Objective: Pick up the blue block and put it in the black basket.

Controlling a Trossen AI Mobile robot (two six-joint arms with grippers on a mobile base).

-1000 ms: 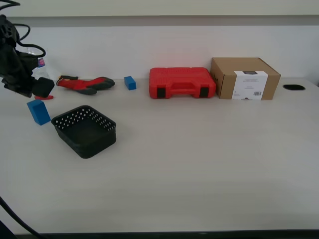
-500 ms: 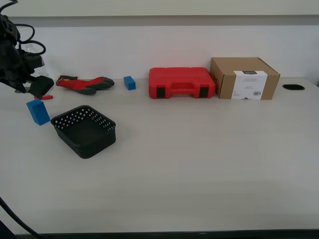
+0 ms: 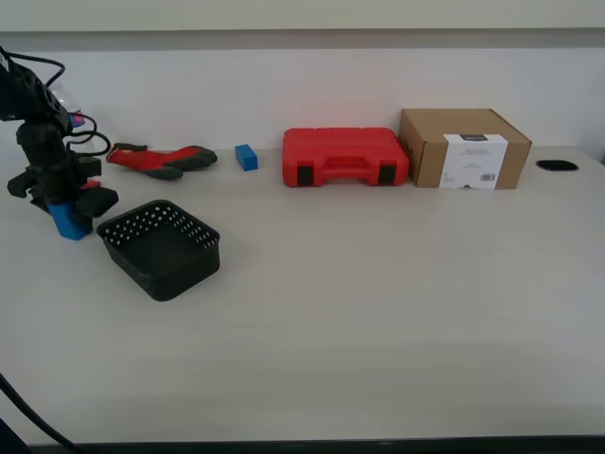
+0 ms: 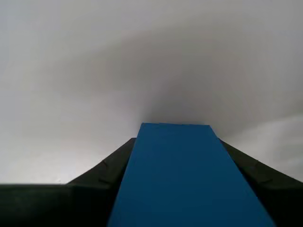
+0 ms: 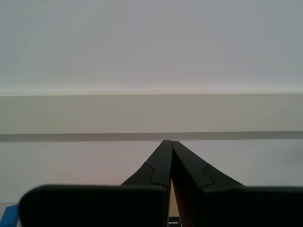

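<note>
at the exterior view's far left, my first gripper [image 3: 68, 210] pinches the blue block [image 3: 66, 220]; lifting off-centre could tip it short of the black basket [image 3: 161, 248]. my second gripper [image 5: 167, 146] is pressed together.

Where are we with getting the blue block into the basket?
Done: my first claw is down at the blue block, and the first wrist view shows the block between its fingers. In hand: the grasp; the block looks as if it sits on the table beside the black basket, not lifted. Left: lift, carry over the basket, release. My second claw is shut and idle.
</note>
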